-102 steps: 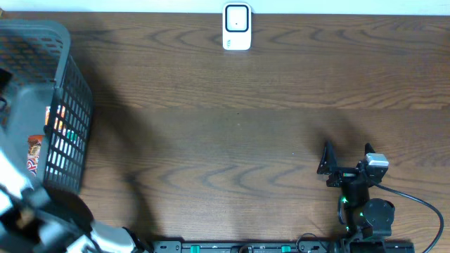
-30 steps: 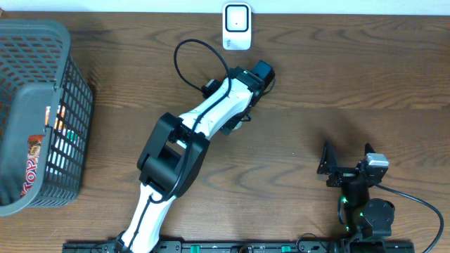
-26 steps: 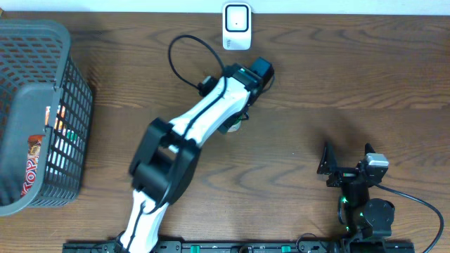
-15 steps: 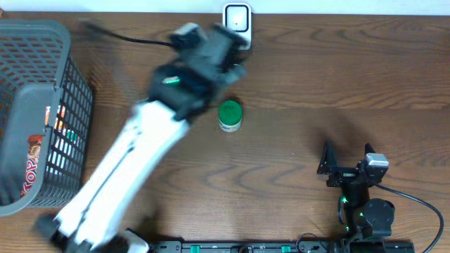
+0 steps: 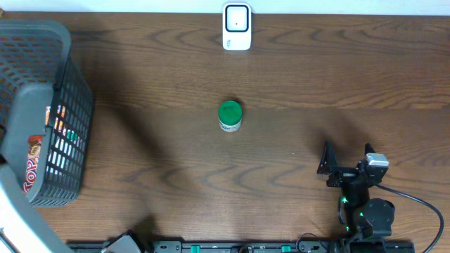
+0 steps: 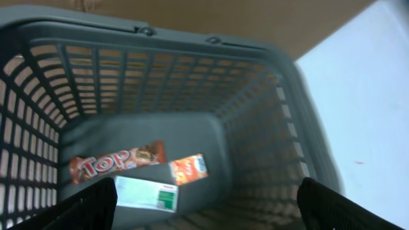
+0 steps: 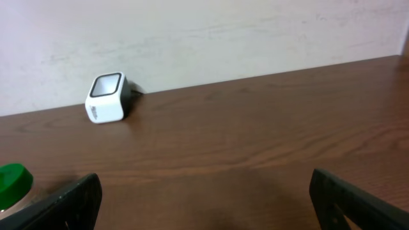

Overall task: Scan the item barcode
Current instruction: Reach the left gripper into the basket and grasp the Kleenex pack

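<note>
Reading labels first: the only legible writing is "Top", in white letters on a brown-and-orange wrapper lying on the floor of the grey basket. Beside it lie an orange packet and a white packet with a green patch. Print on both is too blurred for me to read.

Count in basket: three packets. Count on tabletop: one basket, one green-lidded jar, one white scanner.

Item position: the jar stands upright on the tabletop, near the middle, in line with the scanner and well apart from it. The scanner sits at the far edge against the wall. I can see a pale label band below the lid, but no text or barcode is resolvable from overhead. From the right wrist view only the lid and a sliver of the jar show at the lower left corner.

Left tool: hanging over the basket's mouth, fingers spread wide, nothing between them. Overhead shows only a blurred white stretch of that arm at the lower left.

Right tool: low at the near right of the tabletop, well apart from the jar, fingers spread wide, holding nothing.
</note>
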